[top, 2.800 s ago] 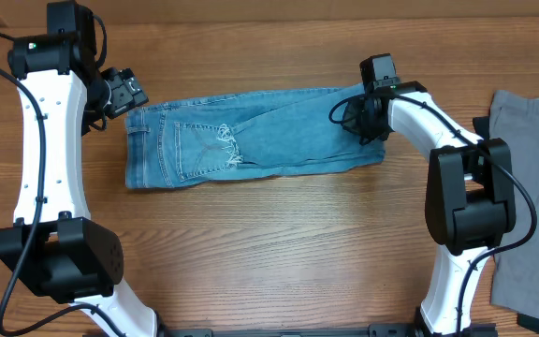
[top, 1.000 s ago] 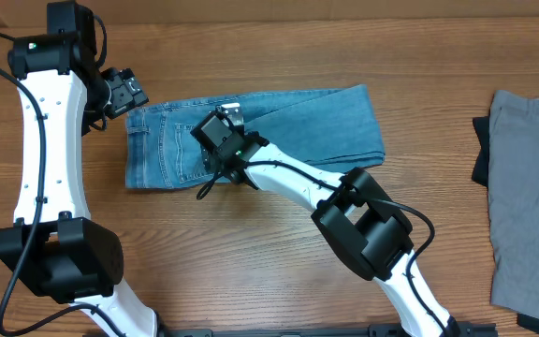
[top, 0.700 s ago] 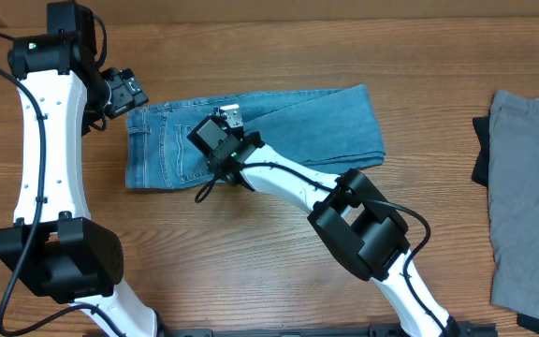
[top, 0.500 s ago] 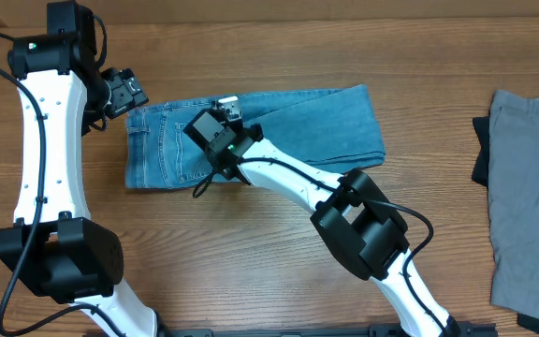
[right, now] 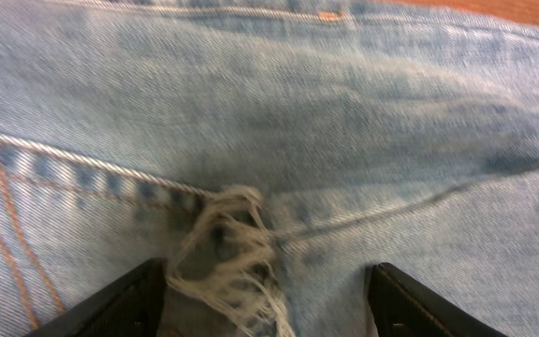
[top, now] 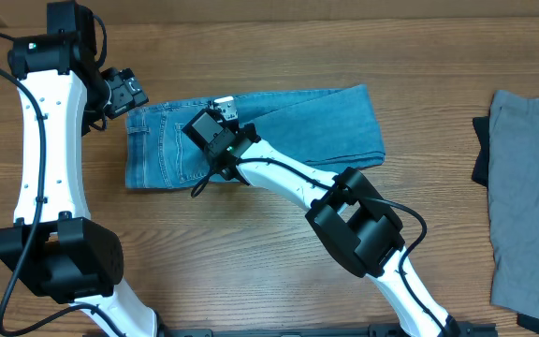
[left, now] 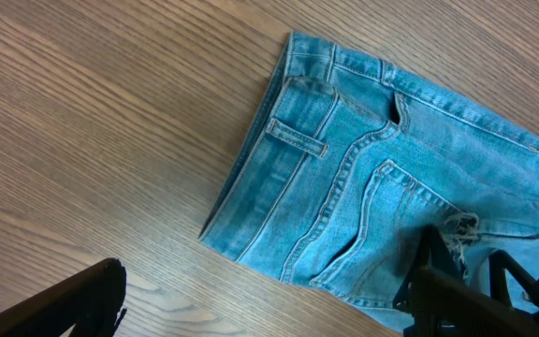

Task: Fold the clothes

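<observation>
The right pincer (right: pixel 269 304) stands open over a pair of light blue denim jeans (top: pixel 307 126), its two dark fingers well apart with a whitish frayed patch (right: pixel 237 257) lying between them. I cannot tell whether the fingertips touch the cloth, and nothing is clamped. Its white arm reaches in from 5 o'clock across the wooden worktop (top: pixel 251 271).

The jeans lie flat toward 12 o'clock on the worktop as a long band, with the waist and pockets at the 9 o'clock end and a folded edge at the 3 o'clock end.

The left pincer (top: pixel 127 92) is spread fully wide and empty, hanging just off the waistband corner at the jeans' 10 o'clock.

A grey cloth garment (top: pixel 531 187) lies at 3 o'clock, well apart from the jeans.
</observation>
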`<act>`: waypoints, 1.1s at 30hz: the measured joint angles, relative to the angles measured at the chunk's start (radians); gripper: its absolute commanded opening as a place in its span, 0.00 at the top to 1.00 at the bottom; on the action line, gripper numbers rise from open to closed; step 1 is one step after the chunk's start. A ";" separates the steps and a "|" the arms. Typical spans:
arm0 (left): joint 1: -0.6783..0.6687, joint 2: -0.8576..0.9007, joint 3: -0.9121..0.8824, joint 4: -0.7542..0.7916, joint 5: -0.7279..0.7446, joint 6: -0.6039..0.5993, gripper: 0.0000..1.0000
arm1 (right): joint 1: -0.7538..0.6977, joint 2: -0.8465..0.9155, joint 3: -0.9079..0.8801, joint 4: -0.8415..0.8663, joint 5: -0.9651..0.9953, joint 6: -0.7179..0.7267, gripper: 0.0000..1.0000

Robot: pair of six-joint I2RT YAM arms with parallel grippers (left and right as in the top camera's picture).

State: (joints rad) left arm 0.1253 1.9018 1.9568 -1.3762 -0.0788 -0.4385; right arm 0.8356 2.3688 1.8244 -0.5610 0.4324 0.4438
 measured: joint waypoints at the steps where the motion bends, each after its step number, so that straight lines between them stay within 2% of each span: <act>1: 0.000 0.000 0.000 0.000 0.000 0.000 0.00 | -0.001 0.000 -0.004 0.011 -0.002 0.000 0.26; 11: 0.000 0.000 0.000 0.000 0.000 0.000 0.00 | -0.017 0.000 -0.047 0.045 -0.010 0.000 0.27; 20: 0.000 0.000 0.000 0.000 0.000 0.000 0.00 | -0.017 0.000 -0.072 0.092 -0.003 0.001 0.36; 28: 0.000 0.000 0.000 0.000 0.000 0.000 0.00 | -0.017 0.000 -0.072 0.095 0.003 -0.004 0.39; 30: 0.000 0.000 0.000 0.000 0.000 0.000 0.00 | -0.017 0.000 -0.073 0.097 0.010 -0.018 0.43; 33: 0.000 0.000 0.000 0.000 0.000 0.000 0.00 | -0.017 0.000 -0.073 0.097 0.026 -0.048 0.67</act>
State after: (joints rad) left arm 0.1253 1.9018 1.9568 -1.3762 -0.0788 -0.4385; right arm 0.8188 2.3684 1.7515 -0.4644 0.4583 0.3958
